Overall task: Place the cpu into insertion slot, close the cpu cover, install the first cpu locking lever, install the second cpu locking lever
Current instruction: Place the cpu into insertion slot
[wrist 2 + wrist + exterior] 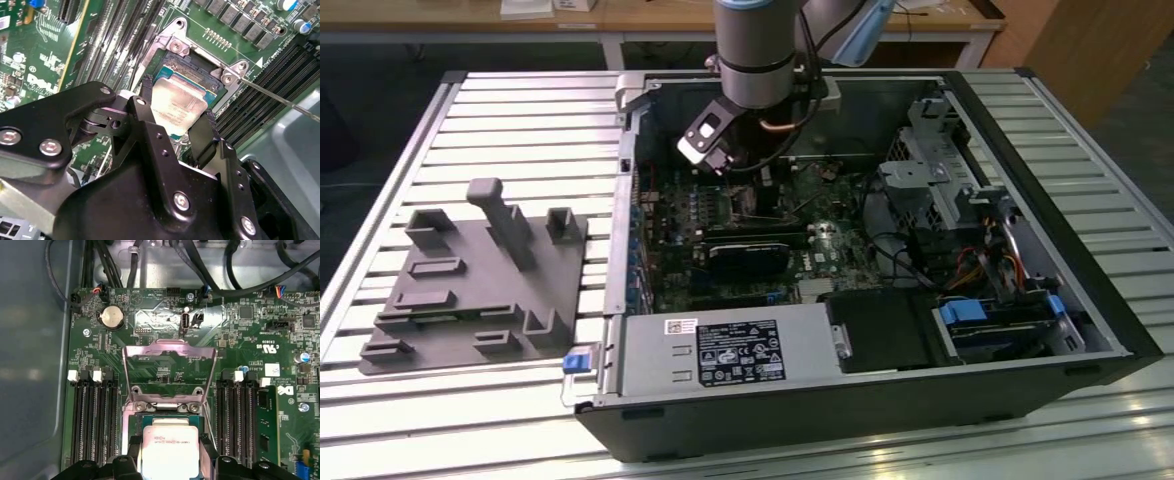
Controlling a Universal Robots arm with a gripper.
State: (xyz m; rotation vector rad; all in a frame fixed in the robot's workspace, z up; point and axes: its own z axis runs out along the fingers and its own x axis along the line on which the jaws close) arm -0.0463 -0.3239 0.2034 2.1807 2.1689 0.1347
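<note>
**CPU is in the tool, hovering at the socket, nothing locked down yet**

Starting closest to the wrist cams: the tool (178,102) has its two black fingers (144,100) pinched on opposite edges of the cpu (175,114). It's definitely gripping the chip, not just resting near it.

The cpu sits right over the insertion slot (186,70), and you can see the slot's dark centre and silvery rim peeking out just past the chip. I honestly can't tell if the chip is touching the slot or a hair above it. It looks a bit tilted in the second wrist view.

Just behind that, the cpu cover (170,345) is flipped up and standing open, with bare board visible through its window. One thin locking lever (280,100) sticks out loose beside the slot, not hooked down.

Further out, in the upper middle of the exterior view, the arm (761,60) reaches down into the open computer case (854,420), which lies on the slatted counter (480,100).

My read is that step one is partway through. The cover and both levers are untouched.
</note>
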